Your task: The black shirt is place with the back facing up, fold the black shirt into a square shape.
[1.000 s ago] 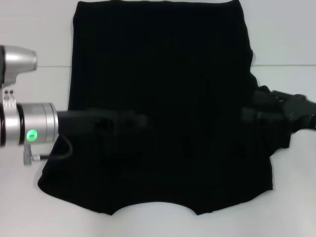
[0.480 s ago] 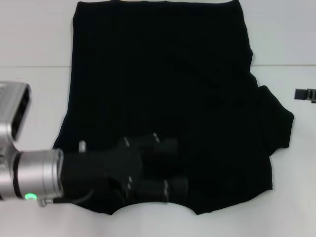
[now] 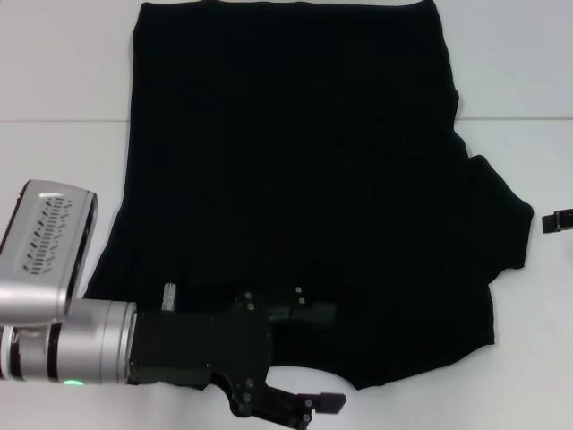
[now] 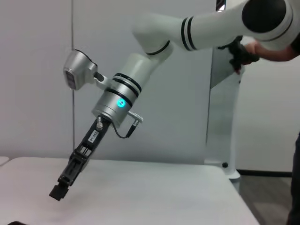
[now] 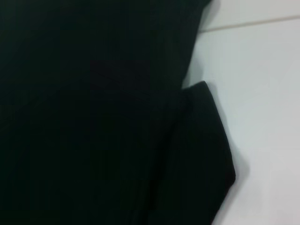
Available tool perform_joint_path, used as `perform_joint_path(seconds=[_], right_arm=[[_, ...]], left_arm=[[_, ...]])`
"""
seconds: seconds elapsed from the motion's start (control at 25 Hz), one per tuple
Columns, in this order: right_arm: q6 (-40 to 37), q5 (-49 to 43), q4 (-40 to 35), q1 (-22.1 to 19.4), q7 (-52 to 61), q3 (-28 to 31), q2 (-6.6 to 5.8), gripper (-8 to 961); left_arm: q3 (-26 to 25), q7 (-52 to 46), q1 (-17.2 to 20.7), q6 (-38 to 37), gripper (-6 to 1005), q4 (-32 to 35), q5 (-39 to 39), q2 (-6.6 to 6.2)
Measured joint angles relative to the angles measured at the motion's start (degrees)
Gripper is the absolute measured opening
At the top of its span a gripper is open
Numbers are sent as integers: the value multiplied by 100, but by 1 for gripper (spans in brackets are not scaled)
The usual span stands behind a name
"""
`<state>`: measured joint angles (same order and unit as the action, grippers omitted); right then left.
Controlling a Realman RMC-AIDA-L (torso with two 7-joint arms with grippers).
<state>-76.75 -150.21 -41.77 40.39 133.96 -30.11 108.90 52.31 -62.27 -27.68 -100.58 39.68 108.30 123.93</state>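
One fold at most appears done. The black shirt (image 3: 295, 179) lies spread on the white tabletop (image 3: 54, 72), neckline toward the robot, hem at the far edge. Its left side runs as a fairly straight edge with no sleeve showing, so that sleeve may already be tucked in; I judge this, it cannot be confirmed against the black cloth. The right sleeve (image 3: 501, 219) sticks out onto the tabletop, unfolded; the right wrist view shows the same sleeve (image 5: 206, 150) lying flat beside the body of the shirt.

Left to do, as I read it: right sleeve in, then the length folded over to make a square.

Left end effector (image 3: 309, 358) hovers at the near edge, at the neckline. Fingers apart: one finger (image 3: 309, 313) lies over the cloth, the other (image 3: 309, 405) is off the cloth, over bare tabletop near the collar curve. It holds nothing that I can see; whether the upper finger touches the fabric cannot be told.

Right end effector (image 3: 560, 220) shows only as a dark tip at the right edge in the head view, well clear of the sleeve. The left wrist view shows it (image 4: 57, 191) poised above the tabletop, carrying nothing; its opening I cannot tell.
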Motion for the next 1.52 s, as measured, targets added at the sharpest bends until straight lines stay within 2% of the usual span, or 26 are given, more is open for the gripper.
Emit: perform_joint_path(seconds=[0.28,0.6,0.88,1.2,1.32,1.52], right_arm=[[497,-83,465,191,116,-179,46,826],[1210,-90,921,379,122,-300,161,823],[1533,-96,982,409,125,-343,283,820],[1808,-97,1129,409,134,-454,367,816],[1844,-97,1172,413,135,-477,380,615],[1847,-94,1147,416,137,-479,383,474]], left_arm=[[4,35,-12,141,935,-12,7,0],[-15,40,-48,141,932,-11,7,-7],[-66,29,-79,154,933,-11,4,-28],[-151,8,-80,163,933,-3,-13,-41],[-217,-27,-80,141,933,-3,-4,-45],[-266,-38,-71,88,933,-3,-9,-51]])
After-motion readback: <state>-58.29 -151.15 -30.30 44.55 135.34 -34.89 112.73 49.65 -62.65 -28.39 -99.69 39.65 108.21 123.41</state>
